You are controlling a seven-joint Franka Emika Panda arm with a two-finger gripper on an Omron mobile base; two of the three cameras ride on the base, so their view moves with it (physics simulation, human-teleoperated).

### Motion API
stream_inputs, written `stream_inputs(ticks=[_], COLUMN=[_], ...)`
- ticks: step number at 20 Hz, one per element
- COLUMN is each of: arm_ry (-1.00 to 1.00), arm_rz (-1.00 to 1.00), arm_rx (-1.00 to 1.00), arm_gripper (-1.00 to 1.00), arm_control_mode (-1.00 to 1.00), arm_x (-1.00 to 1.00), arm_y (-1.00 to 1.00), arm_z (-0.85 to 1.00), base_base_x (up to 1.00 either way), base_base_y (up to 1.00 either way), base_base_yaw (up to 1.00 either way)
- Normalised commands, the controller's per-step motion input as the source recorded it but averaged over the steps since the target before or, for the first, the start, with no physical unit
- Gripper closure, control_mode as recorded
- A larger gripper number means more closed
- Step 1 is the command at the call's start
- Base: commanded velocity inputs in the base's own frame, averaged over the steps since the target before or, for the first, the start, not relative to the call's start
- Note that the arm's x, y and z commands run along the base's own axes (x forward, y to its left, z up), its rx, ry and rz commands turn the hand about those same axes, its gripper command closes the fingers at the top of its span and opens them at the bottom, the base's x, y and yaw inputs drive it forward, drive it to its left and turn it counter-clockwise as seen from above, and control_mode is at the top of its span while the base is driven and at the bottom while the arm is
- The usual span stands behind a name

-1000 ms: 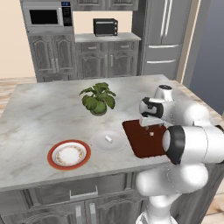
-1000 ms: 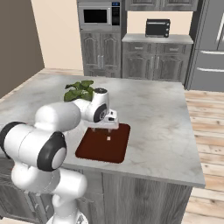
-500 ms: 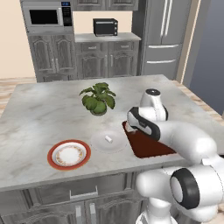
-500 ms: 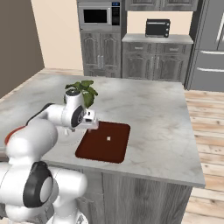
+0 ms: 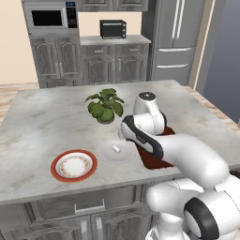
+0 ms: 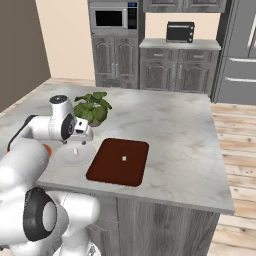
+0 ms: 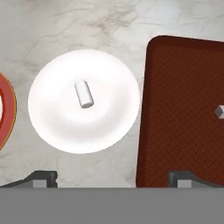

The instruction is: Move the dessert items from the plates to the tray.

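A: Item one, far left on the marble counter?

B: Plate with the orange-red rim, cream patterned centre, nothing on it that I can make out. In the hand view just a sliver of its rim shows at the left edge

A: Next along?

B: Plain white plate, sitting just beside the red-rimmed one, not touching it. One short white cylinder lies on its side near the middle of the plate. Same pair from the left base view: white plate, cylinder. From the right base view the plate carries the cylinder directly below the hand

A: Behind that?

B: Potted plant, leafy green, upright, set further back on the counter

A: Then the tray?

B: Flat dark red-brown tray, rounded corners, just to the right of the white plate with a narrow strip of marble between. One small pale lump rests on it at the right edge of the hand view. From the right base view the tray has the lump near its centre

A: And the hand?

B: Gripper hangs over the white plate, above the cylinder, jaws spread wide, holding nothing. In the hand view one dark fingertip stands at the bottom over the marble just off the plate's near side, the other over the tray's near corner

A: Background?

B: Microwave up left, toaster oven on the far counter, fridge to the right
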Motion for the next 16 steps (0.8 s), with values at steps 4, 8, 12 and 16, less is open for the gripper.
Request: stream_inputs(ticks=[4,8,12,16], arm_ry=[0.0,0.0,0.0,0.0], arm_rz=[0.02,0.01,0.02,0.03], arm_rx=[0.0,0.0,0.0,0.0], arm_gripper=[-1.0,-1.0,-1.0,-1.0], arm_control_mode=[-1.0,-1.0,-1.0,-1.0], arm_x=[0.0,0.0,0.0,0.0], arm_y=[0.48,0.45,0.3,0.15], arm_z=[0.16,0.03,-0.01,-0.1], base_base_x=[0.0,0.0,0.0,0.0], base_base_y=[0.0,0.0,0.0,0.0], base_base_yaw=[0.0,0.0,0.0,0.0])
